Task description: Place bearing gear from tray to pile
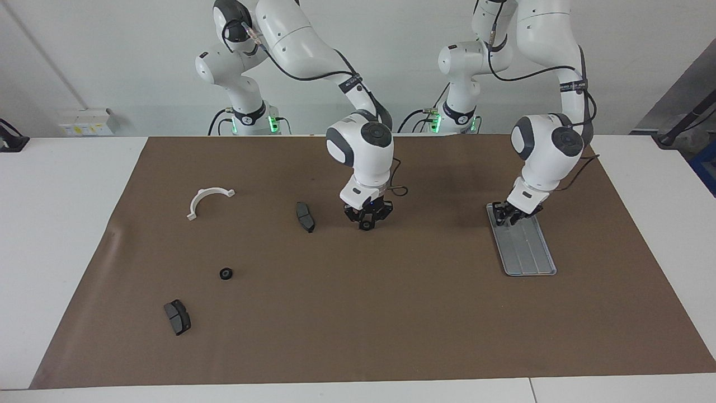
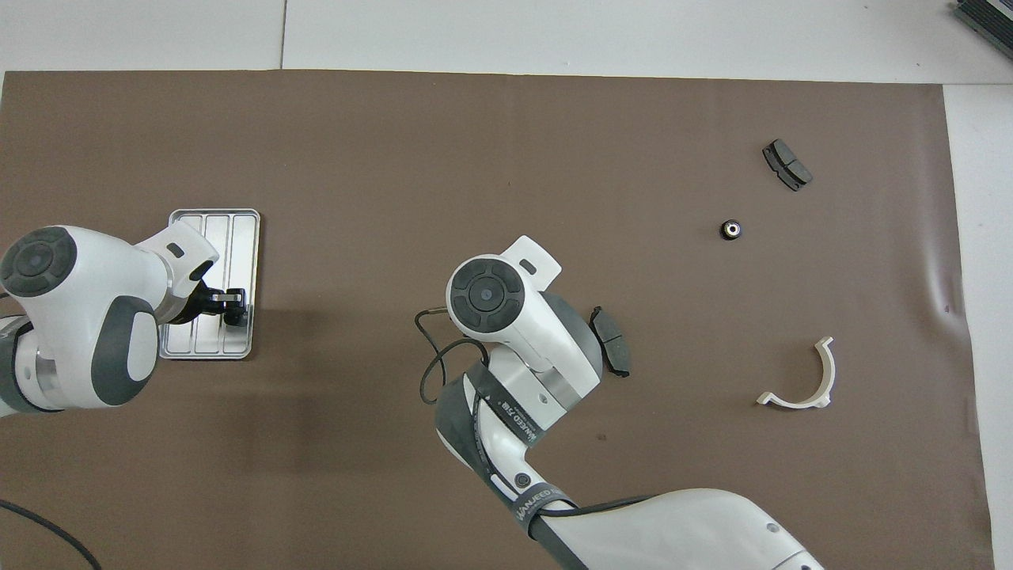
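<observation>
Gear [image 1: 366,225], small, black and round, sits pinched between the fingertips of the right gripper [image 1: 366,221], which hangs low over bare brown mat [image 1: 391,313] at the centre of the facing view, just beside one dark brake pad [image 1: 305,216]. In the overhead view the wrist hides that gripper and its load. The left gripper [image 1: 513,215] is down in the tray [image 1: 531,254] at the right of the facing view, at the tray's upper end, nearest the robots; in the overhead view its tip [image 2: 231,305] lies over the tray's lower right part. Whether its fingers are spread or closed on anything I cannot tell, and the bare ridged metal shows no other gear.

Judging by this, the carry step is under way: a gear is off the tray and part way toward the pile, but not yet among its parts. The next move seems to call for carrying on toward the left of the facing view, lowering close to the mat and letting go gently, since a round gear may roll.

Count: one tray; two gears, one held and one loose [image 1: 226,273] at the lower left of the facing view; two brake pads, the second [image 1: 177,317] lower left again; one white half-ring bracket [image 1: 208,200] at upper left.
</observation>
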Controlling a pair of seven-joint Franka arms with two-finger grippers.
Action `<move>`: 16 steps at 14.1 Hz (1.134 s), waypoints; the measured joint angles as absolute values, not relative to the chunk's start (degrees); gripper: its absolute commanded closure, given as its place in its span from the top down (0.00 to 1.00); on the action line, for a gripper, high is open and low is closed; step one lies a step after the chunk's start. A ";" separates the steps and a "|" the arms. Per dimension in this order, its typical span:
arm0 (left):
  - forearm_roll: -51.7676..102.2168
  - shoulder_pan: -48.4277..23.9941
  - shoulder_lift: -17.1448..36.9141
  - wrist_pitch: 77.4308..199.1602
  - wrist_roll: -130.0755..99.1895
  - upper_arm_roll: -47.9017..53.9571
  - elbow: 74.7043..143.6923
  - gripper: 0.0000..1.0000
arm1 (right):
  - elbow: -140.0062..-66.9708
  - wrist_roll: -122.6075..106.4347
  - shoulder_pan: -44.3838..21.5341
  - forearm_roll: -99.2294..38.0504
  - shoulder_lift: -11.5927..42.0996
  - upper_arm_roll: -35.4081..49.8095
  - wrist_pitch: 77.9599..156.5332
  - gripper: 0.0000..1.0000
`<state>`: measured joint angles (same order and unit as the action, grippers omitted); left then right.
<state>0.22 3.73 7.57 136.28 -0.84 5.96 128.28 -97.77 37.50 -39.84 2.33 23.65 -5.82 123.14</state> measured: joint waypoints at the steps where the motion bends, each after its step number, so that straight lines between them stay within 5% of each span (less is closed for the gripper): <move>1: 0.22 3.72 7.57 136.69 -1.03 5.98 128.59 0.40 | -97.78 36.40 -37.94 2.33 21.39 -5.86 120.67 0.00; 8: 0.22 3.72 7.57 137.50 -1.33 5.98 129.26 0.32 | -103.17 13.57 -20.46 2.33 13.28 -6.02 112.38 0.00; 16: 0.22 3.72 7.56 137.53 -1.34 5.98 129.73 0.32 | -122.33 -3.61 -8.65 2.33 8.86 -6.00 127.68 0.00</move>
